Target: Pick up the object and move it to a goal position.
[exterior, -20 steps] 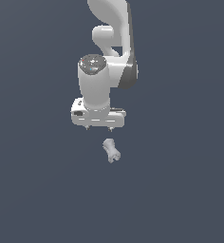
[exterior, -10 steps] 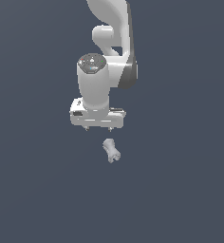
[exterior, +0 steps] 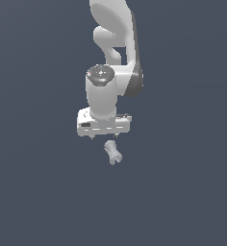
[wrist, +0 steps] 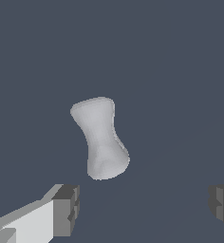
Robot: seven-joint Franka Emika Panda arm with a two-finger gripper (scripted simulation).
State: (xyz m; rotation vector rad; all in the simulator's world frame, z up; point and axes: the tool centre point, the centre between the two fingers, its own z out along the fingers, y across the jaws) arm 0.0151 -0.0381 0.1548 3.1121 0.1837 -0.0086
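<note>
Lying flat, object (wrist: 101, 139) apart from pincer (wrist: 142, 209).

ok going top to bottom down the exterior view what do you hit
Robot arm → gripper, open, hanging just above the object without touching it → small pale spool-like object, lying free on the dark grey floor.
</note>
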